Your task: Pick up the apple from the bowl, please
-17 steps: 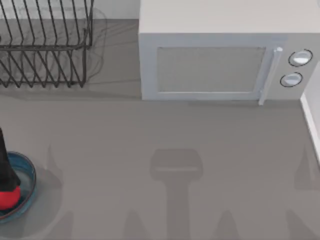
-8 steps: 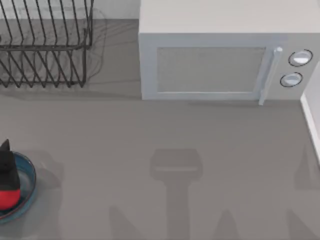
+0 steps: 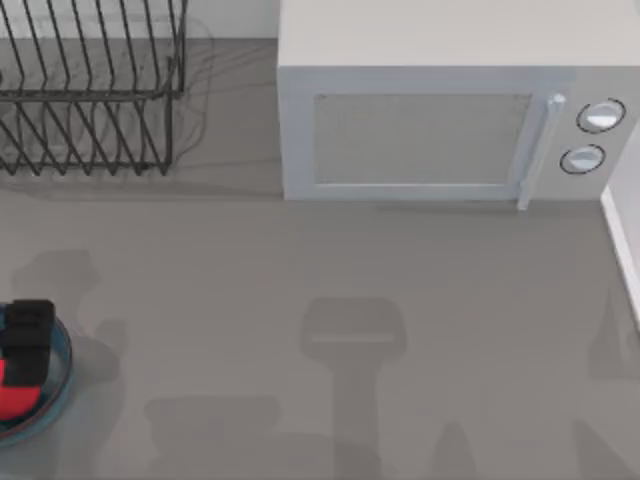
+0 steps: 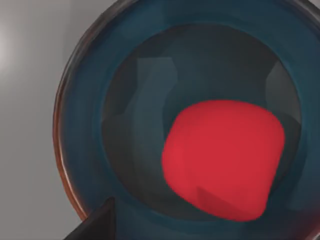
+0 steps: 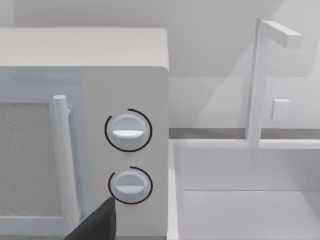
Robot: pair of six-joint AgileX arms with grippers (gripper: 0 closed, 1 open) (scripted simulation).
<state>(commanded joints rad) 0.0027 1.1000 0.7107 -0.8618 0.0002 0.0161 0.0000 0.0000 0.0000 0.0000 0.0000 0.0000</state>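
The blue bowl (image 3: pixel 58 352) sits at the table's left edge, near the front. The red apple (image 3: pixel 14 398) lies inside it, toward the side nearest the table's front. My left gripper (image 3: pixel 28 338) hovers as a black block over the bowl, just behind the apple and partly covering it. In the left wrist view the apple (image 4: pixel 222 157) lies off-centre in the bowl (image 4: pixel 80 125), seen from straight above and close. My right arm stays parked at the right, its wrist view facing the microwave.
A white microwave (image 3: pixel 430 120) stands at the back, with two knobs (image 5: pixel 128 131) and its door shut. A black wire dish rack (image 3: pixel 90 90) fills the back left corner. A white sink (image 5: pixel 250 200) with a faucet (image 5: pixel 257 80) lies to the microwave's right.
My left gripper has shifted a little to the right over the bowl and turned, showing now as a squat block instead of a narrow point. Apple and bowl stay put.
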